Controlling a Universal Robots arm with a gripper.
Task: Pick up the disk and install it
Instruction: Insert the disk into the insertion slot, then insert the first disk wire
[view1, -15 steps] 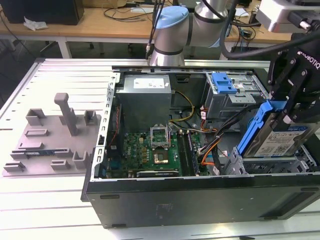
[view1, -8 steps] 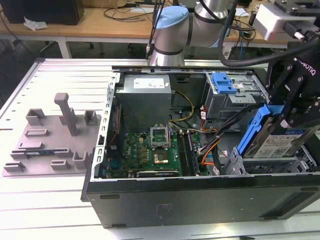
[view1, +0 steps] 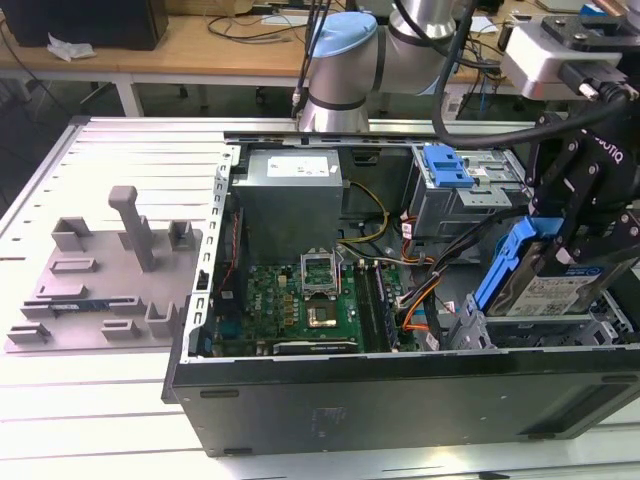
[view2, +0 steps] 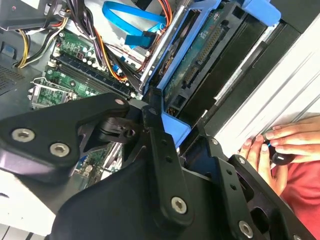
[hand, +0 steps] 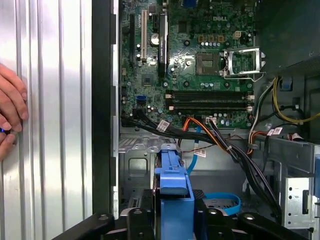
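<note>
Ribbed metal bench (view1: 120, 150) carries an open computer case (view1: 380, 385). Disk (view1: 548, 292): silver body, blue-and-white label, blue carrier frame along its edge. It stands tilted over the drive bay (view1: 466, 322) at the case's corner on the exterior view's right, between the fingers of the opening pincer (view1: 565, 240). Orange and black cables (view1: 425, 295) crowd between bay and motherboard (view1: 310, 300). Grey fixture plate (view1: 100, 275) lies right beside the case. Both wrist views show a person's hand (hand: 10, 115) on the bench beside the case. The second wrist view shows the disk's green circuit-board underside.
</note>
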